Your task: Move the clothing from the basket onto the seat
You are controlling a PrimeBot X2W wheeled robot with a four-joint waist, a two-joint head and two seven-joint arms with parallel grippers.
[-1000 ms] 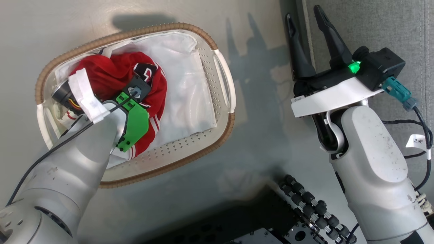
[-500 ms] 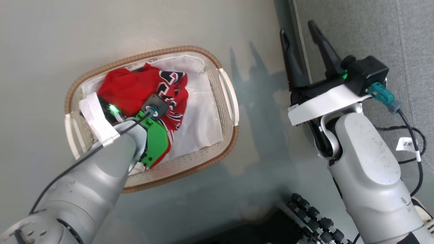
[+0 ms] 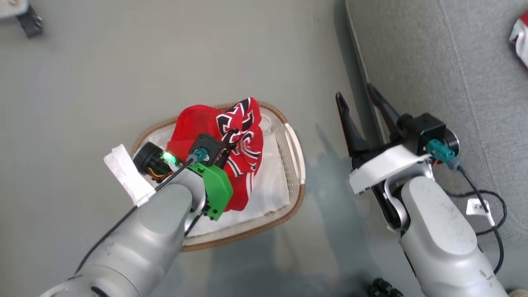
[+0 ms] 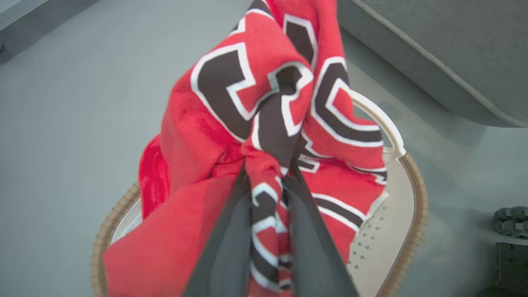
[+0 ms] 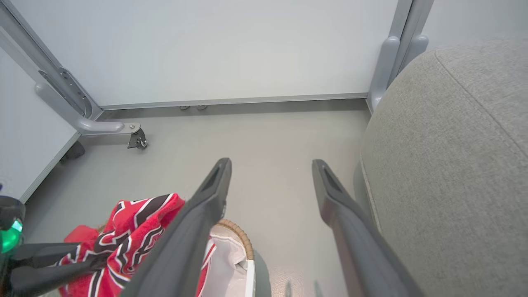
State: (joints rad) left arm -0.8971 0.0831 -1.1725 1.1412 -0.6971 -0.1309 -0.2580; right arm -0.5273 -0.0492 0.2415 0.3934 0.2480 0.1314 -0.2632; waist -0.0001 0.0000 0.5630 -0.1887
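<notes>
My left gripper (image 4: 268, 165) is shut on a bunched fold of the red jersey (image 4: 231, 123), whose black white-outlined letters face the camera. The jersey (image 3: 243, 136) hangs lifted over the oval basket (image 3: 298, 165), its lower part still draping down to the white liner (image 3: 268, 194). Right of the basket is the grey seat (image 3: 433, 62). My right gripper (image 3: 357, 99) is open and holds nothing, hovering beside the seat's edge. In the right wrist view its gripper (image 5: 272, 165) points at the floor between the basket (image 5: 237, 233) and the seat (image 5: 453, 144). A red and white cloth (image 3: 520, 39) lies on the seat's far right.
A metal frame leg with a caster (image 5: 138, 140) stands by the white wall ahead. Black rollers (image 3: 381, 286) of my base show at the bottom. A cable (image 3: 486, 206) trails over the seat's front. A dark caster (image 3: 27, 18) sits at the top left.
The head camera has shifted, so the basket sits lower and more central. My left gripper has risen with the jersey, pulling it up out of the basket. The right gripper stays open.
</notes>
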